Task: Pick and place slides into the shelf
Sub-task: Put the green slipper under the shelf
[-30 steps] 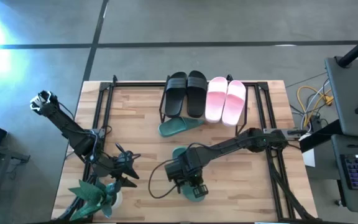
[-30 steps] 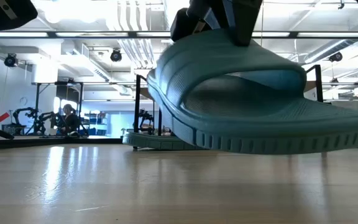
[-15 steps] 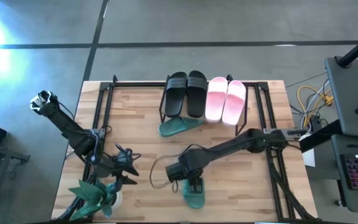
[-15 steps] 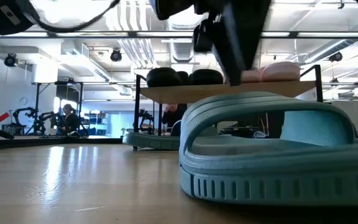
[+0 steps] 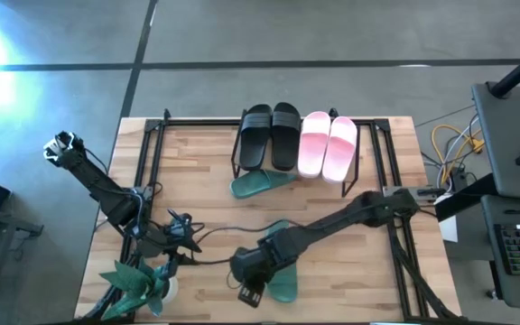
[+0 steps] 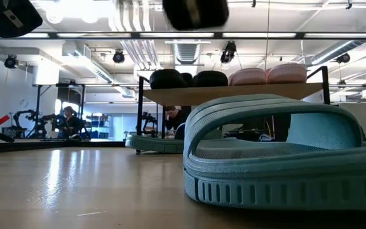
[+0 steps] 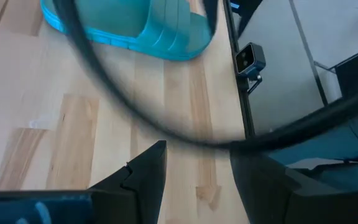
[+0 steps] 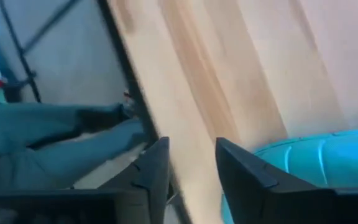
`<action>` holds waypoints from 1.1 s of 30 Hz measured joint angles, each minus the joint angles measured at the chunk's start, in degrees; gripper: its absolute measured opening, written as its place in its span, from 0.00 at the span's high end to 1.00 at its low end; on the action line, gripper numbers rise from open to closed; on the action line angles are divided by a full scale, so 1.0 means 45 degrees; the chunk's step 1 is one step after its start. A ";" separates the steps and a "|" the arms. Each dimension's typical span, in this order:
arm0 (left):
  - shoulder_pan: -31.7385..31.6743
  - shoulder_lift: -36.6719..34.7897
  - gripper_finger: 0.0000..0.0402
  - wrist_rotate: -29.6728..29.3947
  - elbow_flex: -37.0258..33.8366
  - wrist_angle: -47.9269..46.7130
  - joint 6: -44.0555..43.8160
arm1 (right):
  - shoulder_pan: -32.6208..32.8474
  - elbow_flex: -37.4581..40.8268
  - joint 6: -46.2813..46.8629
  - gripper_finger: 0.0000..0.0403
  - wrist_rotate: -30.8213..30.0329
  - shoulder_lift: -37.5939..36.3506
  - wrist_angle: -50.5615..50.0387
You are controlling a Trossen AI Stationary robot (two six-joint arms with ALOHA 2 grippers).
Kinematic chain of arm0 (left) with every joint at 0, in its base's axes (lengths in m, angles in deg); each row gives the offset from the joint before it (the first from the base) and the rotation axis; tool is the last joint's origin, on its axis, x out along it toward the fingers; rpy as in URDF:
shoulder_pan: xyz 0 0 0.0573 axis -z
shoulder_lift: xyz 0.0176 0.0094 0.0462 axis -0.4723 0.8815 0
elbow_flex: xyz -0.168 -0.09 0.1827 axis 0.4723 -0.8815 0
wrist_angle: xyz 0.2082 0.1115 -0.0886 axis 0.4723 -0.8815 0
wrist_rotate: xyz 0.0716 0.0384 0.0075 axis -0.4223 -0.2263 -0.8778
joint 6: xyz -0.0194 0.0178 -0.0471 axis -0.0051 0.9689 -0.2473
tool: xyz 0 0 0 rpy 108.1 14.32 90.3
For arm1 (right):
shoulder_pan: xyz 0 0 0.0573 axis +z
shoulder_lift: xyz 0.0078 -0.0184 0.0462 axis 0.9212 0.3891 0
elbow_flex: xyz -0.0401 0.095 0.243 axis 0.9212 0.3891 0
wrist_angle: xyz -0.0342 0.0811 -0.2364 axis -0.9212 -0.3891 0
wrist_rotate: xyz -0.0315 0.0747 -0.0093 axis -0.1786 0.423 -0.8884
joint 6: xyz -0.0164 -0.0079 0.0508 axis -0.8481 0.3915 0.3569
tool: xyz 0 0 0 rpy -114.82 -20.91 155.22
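The right gripper point(image 5: 249, 291) hangs with fingers apart and nothing between them, just beside the teal-green slide point(image 5: 283, 271) lying flat near the table's front edge. I judge the risk is its cable or wrist brushing that slide and nudging it off the edge, since arm and slide overlap from above. The left gripper point(image 5: 181, 236) waits open near the potted plant point(image 5: 138, 282). The second teal-green slide point(image 5: 258, 185) sits under the shelf point(image 6: 234, 93), which carries the black pair point(image 5: 271, 134) and pink pair point(image 5: 327, 144). The low view crops the near slide's heel; how the right fingertips sit is hard to make out from above.
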 joint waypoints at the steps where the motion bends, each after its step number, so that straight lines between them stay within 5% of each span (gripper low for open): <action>1: -0.0002 -0.0002 0.59 0.0019 0.0000 -0.0001 -0.0051 | 0.0000 0.0002 -0.0021 0.71 0.0159 0.0275 0.0007; 9: -0.0005 -0.0005 0.59 0.0594 0.0000 -0.0020 -0.0388 | 0.0578 0.0012 0.0673 0.80 0.0609 0.1294 -0.1696; 12: -0.0005 -0.0010 0.59 0.0591 0.0000 -0.0015 -0.0317 | 0.1002 -0.0005 0.1088 0.83 -0.0959 0.1279 -0.4706; 15: -0.0005 -0.0010 0.59 0.0585 0.0000 -0.0017 -0.0040 | 0.1314 0.0477 0.2152 0.84 -0.3893 0.1216 -0.7927; 22: -0.0029 -0.0045 0.59 0.0561 -0.0006 -0.0004 0.0001 | 0.1233 0.2654 0.4789 0.84 -0.5440 -0.1282 -0.7145; 33: -0.0058 -0.0036 0.59 0.0320 -0.0006 0.0083 0.0355 | 0.1297 0.2963 0.3673 0.84 -0.4198 -0.2048 -0.1625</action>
